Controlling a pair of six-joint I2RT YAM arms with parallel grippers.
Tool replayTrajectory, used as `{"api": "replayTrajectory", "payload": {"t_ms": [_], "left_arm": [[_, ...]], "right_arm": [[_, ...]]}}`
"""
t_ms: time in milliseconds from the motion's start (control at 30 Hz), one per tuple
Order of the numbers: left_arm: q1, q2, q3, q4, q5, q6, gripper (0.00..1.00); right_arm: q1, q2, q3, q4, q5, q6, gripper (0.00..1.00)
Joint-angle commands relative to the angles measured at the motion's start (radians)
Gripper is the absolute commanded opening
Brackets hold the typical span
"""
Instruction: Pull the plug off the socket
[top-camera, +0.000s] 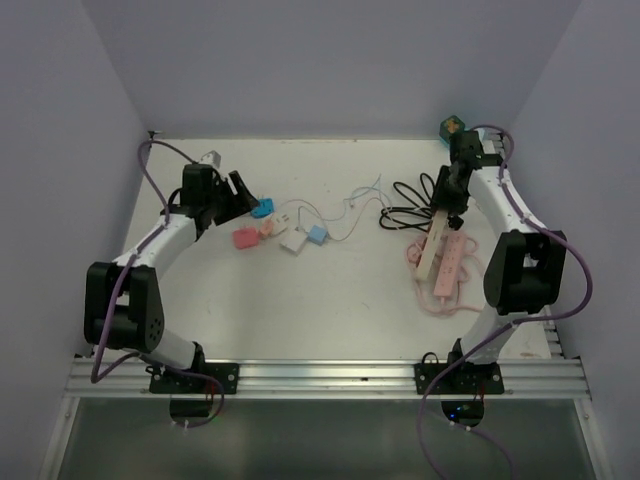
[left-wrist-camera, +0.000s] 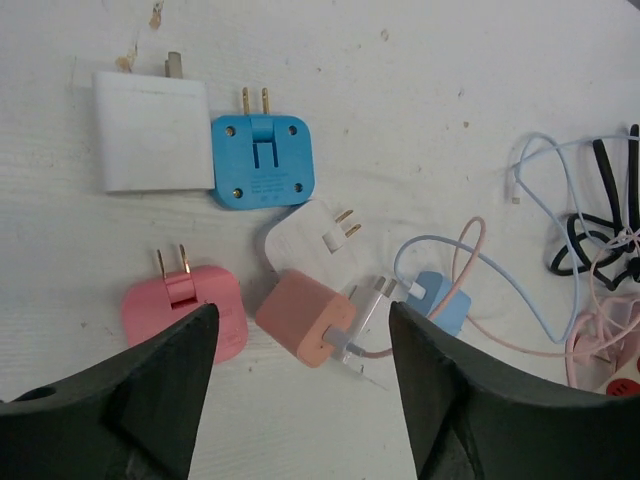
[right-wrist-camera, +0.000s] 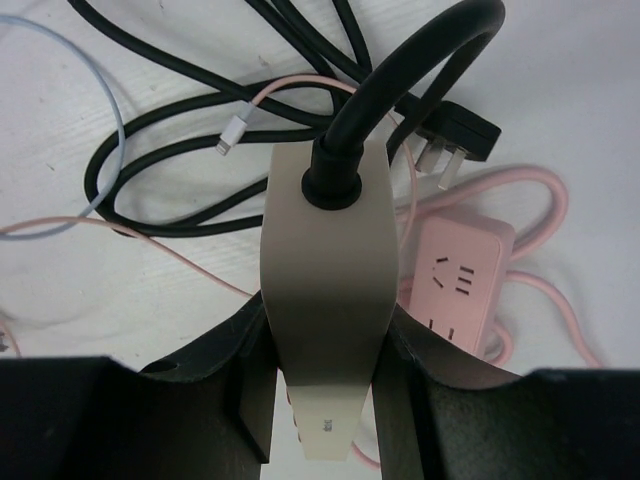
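My right end effector (right-wrist-camera: 325, 345) is clamped on a beige power strip (right-wrist-camera: 325, 250). Its two fingers (right-wrist-camera: 232, 350) press on the long sides of the strip, close to the end where a thick black cord (right-wrist-camera: 420, 60) comes out. That end is held up off the table (top-camera: 340, 310). The other end points down toward a pink power strip (right-wrist-camera: 462, 275). I cannot tell if the two strips touch.

The black cord bends up and over, then lies in big loops on the table. The black plug (right-wrist-camera: 455, 140) lies on the table just beside the pink power strip. Its metal pins are bare, so it is not in any socket. A thin pink cord with a small white tip (right-wrist-camera: 232, 128) lies across the black loops. A thin light blue cord (right-wrist-camera: 112, 130) curves away at the side.

My left end effector (left-wrist-camera: 300, 312) has its fingers spread wide apart and holds nothing. It hangs over a bunch of small chargers on the left part of the table. Between its fingers I see a peach charger (left-wrist-camera: 300, 322) with a white cable end (left-wrist-camera: 370, 305) pushed into it. Near it are:
- a pink charger (left-wrist-camera: 185, 305)
- a small white charger (left-wrist-camera: 310, 235)
- a blue charger (left-wrist-camera: 262, 160)
- a big white charger (left-wrist-camera: 150, 130), touching the blue one
- a little light blue block (left-wrist-camera: 440, 300) on the other side of the peach charger
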Motion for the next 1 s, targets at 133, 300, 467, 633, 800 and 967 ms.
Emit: {"api": "replayTrajectory", "payload": {"t_ms": [133,300,467,633,800,967], "left_arm": [[0.015,-0.147,-0.005,-0.088,-0.06,0.105,0.8],[0.016,-0.258,-0.039,-0.12,-0.152,0.174,0.86],[0.016,-0.354,-0.112,-0.12,-0.235,0.229,0.87],[0.016,-0.384,-0.178,-0.068,-0.273,0.263,0.87],[0.013,-0.358,-0.204,-0.034,-0.295,0.277,0.87],[0.016,-0.325,-0.195,-0.028,-0.296,0.281,0.87]], "right_arm": [[0.001,0.036,0.13,0.062,-0.026,0.034,0.55],[0.004,-0.058,0.108,0.152,-0.058,0.042,0.68],[0.039,-0.165,0.053,0.305,-0.089,0.027,0.78],[0.085,-0.139,0.076,0.416,-0.069,0.025,0.8],[0.134,-0.021,0.128,0.512,-0.029,0.019,0.81],[0.185,0.171,0.221,0.629,0.045,-0.022,0.82]]}}
